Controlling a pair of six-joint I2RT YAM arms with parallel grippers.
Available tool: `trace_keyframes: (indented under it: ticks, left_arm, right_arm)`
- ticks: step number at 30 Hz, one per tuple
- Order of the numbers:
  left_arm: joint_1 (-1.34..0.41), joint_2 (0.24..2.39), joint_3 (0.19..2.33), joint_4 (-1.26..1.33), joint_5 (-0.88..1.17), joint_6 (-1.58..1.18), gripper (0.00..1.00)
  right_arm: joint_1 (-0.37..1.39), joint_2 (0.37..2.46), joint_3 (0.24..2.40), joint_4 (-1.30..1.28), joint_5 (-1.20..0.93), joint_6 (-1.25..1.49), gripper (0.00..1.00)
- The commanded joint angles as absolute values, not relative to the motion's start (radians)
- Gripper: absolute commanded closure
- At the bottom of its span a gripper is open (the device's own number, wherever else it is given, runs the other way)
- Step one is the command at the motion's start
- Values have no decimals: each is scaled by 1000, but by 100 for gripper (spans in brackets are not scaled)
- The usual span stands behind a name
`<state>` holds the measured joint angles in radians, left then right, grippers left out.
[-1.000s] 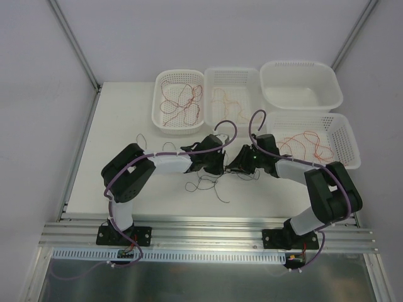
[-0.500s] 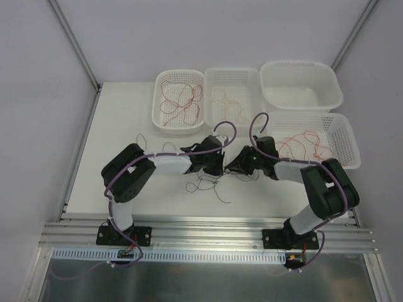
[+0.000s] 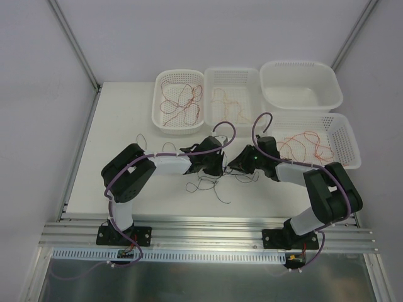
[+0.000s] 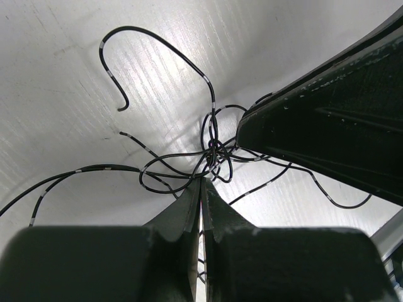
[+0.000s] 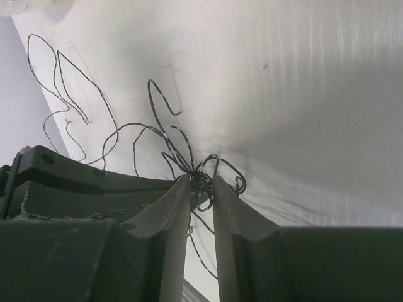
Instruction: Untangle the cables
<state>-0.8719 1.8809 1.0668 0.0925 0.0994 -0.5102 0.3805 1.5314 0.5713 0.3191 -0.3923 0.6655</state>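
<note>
**Cable knot between grippers**

The thin black tangled cables [image 3: 208, 182] lie mid-frame on the white tabletop [image 3: 119, 126], with bare room leftward. The left gripper [image 4: 201, 181] clenches a strand. The right gripper [image 5: 201, 182] straddles the knot, grip untellable. The knot is unmoved since a second earlier.

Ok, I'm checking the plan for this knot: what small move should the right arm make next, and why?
Probably close the right jaws on the black wires. They stand slightly apart with the knot between them, while the left jaws, shut, seem to pinch a strand beside it, so both arms could then pull apart.
</note>
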Motion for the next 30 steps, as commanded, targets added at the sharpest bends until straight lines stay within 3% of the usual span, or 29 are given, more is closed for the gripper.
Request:
trace_keyframes:
  ticks: [1,3,7,15,24,30]
  left_arm:
    - [-882,1864,1052,101,80,-522,100]
    - [-882,1864,1054,103,78,-525,100]
    - [-879,1861,1040,100,45,-538,100]
    - [-778,1795,914,74,-55,-678,100]
    - [-634,1712,816,25,-38,-756,100]
    - [-534,1611,759,-29,-51,-744,100]
  right_arm:
    - [390,1540,574,351,-387,678,76]
    - [394,1545,577,345,-390,673,79]
    - [393,1534,581,301,-399,651,99]
    - [344,1316,681,-81,-406,419,99]
    - [212,1056,1029,-644,-473,88,99]
    - [144,971,1213,-771,-459,18,99]
